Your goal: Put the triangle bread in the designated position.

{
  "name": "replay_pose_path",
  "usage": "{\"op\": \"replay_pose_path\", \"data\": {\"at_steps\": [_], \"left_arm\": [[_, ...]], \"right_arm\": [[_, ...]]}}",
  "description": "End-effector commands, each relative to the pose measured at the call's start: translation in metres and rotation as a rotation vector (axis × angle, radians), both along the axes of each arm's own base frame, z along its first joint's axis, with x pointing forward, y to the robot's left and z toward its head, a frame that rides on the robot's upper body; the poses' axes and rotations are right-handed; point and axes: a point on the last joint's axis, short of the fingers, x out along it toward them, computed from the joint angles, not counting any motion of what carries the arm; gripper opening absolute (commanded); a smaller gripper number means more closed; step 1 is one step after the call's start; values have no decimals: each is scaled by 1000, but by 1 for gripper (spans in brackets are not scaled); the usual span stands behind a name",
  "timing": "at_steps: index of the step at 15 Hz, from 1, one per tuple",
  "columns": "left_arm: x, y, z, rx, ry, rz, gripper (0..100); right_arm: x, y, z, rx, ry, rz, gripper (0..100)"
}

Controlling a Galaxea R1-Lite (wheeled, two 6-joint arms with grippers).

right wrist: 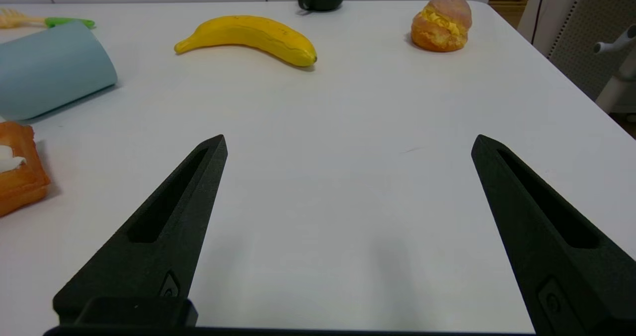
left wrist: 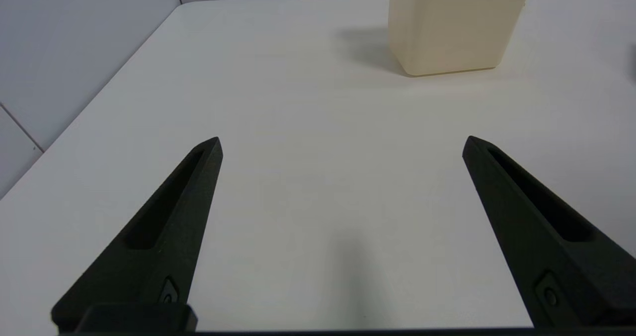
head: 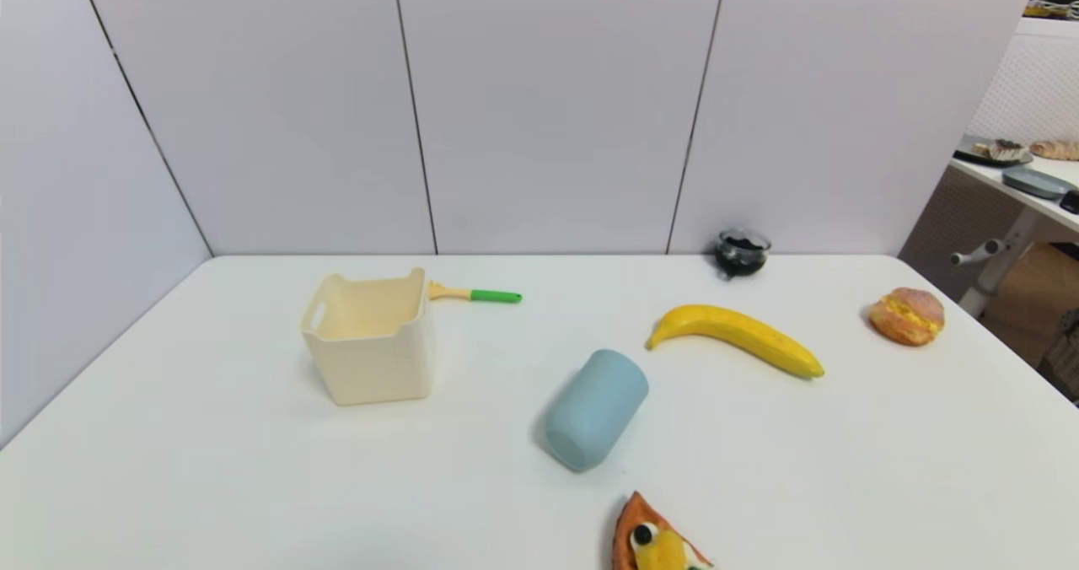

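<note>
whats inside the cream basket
Nothing shows inside the basket: the head view sees only bare cream inner walls. Its near wall hides the bottom, so something small and flat could lie there. A brush lies behind it, outside.

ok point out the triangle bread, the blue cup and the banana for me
triangle bread (head: pixel 657 540), head view, on its orange crust and yellow topping
blue cup (head: pixel 597 407), head view, on the side wall as it lies tipped over
banana (head: pixel 742 335), head view, on the middle of its curve
</note>
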Motion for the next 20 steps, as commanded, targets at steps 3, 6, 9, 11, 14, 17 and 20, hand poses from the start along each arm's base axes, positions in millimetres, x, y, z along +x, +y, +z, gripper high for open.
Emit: {"op": "replay_pose_path", "data": {"at_steps": [3,6,9,11,14,17,20], "left_arm": [[0,0,0,1,1,0,100],[0,0,0,1,1,0,100],[0,0,0,1,1,0,100],[0,0,0,1,1,0,100],[0,0,0,-29,3,2,100],[2,0,1,-47,30,7,100],[9,0,26,-50,59,0,100]], "right_arm": [[0,0,0,-1,3,1,100],[0,0,0,2,2,1,100],[0,0,0,2,3,1,100],[0,0,0,-1,3,1,100],[0,0,0,2,3,1,100],[0,0,0,-1,2,1,100],[0,0,0,2,3,1,100]]}}
